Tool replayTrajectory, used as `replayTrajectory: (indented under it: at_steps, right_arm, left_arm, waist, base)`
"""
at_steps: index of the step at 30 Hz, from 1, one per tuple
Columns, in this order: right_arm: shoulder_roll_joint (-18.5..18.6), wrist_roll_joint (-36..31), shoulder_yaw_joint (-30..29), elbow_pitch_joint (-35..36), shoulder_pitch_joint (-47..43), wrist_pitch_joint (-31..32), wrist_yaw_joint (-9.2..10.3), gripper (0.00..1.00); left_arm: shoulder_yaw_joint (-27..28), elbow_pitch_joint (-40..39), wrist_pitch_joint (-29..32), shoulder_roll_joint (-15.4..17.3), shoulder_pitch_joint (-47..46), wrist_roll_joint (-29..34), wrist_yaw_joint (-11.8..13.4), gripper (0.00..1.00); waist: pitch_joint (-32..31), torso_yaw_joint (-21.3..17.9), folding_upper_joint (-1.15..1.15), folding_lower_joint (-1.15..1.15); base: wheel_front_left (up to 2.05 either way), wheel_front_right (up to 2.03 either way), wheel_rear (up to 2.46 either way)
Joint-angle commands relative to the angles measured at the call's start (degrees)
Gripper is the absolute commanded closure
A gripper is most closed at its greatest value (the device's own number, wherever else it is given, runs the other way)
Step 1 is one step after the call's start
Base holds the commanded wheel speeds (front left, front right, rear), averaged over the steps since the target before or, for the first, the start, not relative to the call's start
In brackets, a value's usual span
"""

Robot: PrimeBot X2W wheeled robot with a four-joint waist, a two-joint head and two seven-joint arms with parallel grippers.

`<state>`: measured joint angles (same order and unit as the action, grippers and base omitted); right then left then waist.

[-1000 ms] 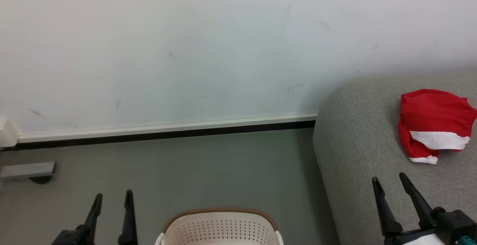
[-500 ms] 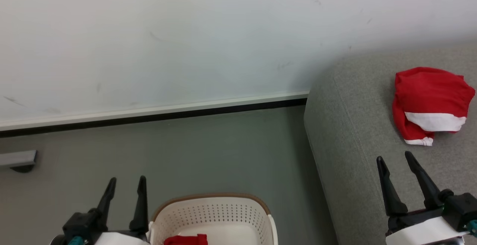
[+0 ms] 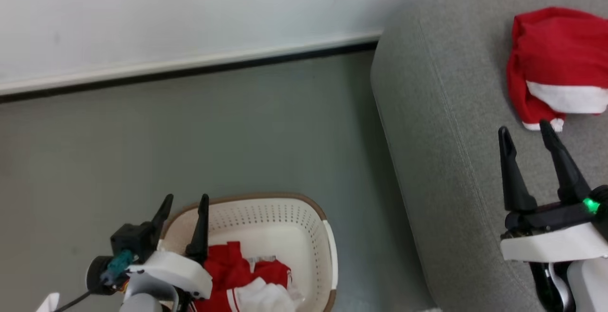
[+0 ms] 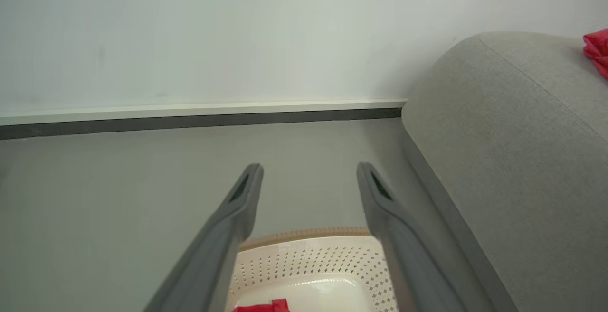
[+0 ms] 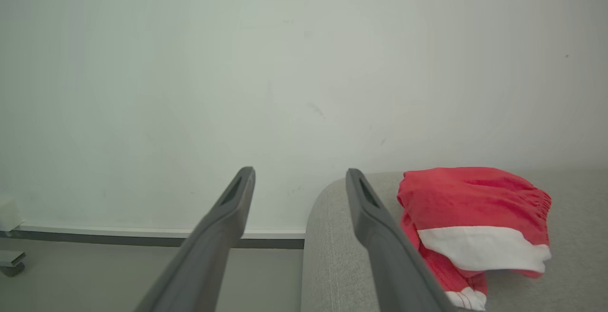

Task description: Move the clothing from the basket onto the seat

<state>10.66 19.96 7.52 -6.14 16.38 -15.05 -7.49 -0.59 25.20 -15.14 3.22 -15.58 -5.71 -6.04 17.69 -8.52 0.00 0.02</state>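
One red garment point(image 3: 551, 51) is already lying on the seat point(image 3: 446, 141). The rest of the clothing point(image 3: 228, 267) is a red-and-white heap down in the basket point(image 3: 327, 255), which sits on the floor point(image 3: 237, 122) just beside the seat. Both end effectors are empty, fingers spread. The left end effector point(image 3: 185, 199) hovers over the basket's left rim, and the right end effector point(image 3: 524, 129) hangs over the seat just short of that garment.

My worry: the left one looks lined up with the rim, not the heap, so a straight drop could clip the plastic and shove or tip the basket. A shallow grab might also catch one layer and lose it mid-carry.
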Motion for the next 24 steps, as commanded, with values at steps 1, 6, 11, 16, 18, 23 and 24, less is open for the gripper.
replayTrajectory:
  at_steps: [1,6,11,16,18,23,24]
  right_arm:
    - [-0.6,0.5,-0.6,1.3,1.7,-0.2,-0.01,0.00]
    - [-0.5,0.5,-1.4,3.0,3.8,-0.2,-0.01,0.00]
    - [-0.6,0.7,-2.2,5.2,5.8,-0.2,-0.01,0.00]
    - [-0.9,0.9,-2.9,7.3,7.4,-0.2,-0.01,0.00]
    - [-1.1,0.9,-3.0,7.9,8.0,-0.2,-0.01,0.00]
    - [-1.4,0.5,-3.3,9.4,9.6,-0.1,-0.02,0.00]
    - [-1.5,0.5,-3.4,9.7,9.8,-0.1,-0.02,0.00]
  left_arm:
    - [0.0,4.5,0.0,0.6,-2.6,-0.9,-0.5,0.00]
    - [-1.8,12.6,0.0,1.3,-6.8,0.7,-0.8,0.00]
    - [-3.4,22.2,0.0,1.3,-12.2,0.6,-0.9,0.00]
    - [-5.6,32.2,2.0,2.0,-17.5,1.3,-1.2,0.00]
    - [-6.3,35.4,2.6,2.5,-19.8,1.7,-1.2,0.00]
    - [-7.6,42.4,5.7,2.8,-24.3,1.6,-1.3,0.00]
    - [-7.8,43.4,6.3,2.9,-25.1,1.5,-1.3,0.00]
  waist:
    - [4.5,-2.2,0.00,-0.02]
    - [7.5,-3.1,0.00,-0.02]
    - [11.2,-3.9,0.00,-0.02]
    - [14.9,-4.8,0.00,-0.02]
    - [16.6,-5.4,0.00,-0.02]
    - [20.7,-6.7,0.00,-0.02]
    - [21.5,-6.9,0.00,-0.02]
  base:
    - [0.00,0.00,0.00]
    - [0.00,0.00,0.00]
    - [0.00,0.00,0.00]
    - [0.00,0.00,0.00]
    - [0.00,0.00,0.00]
    - [0.00,0.00,0.00]
    - [0.00,0.00,0.00]
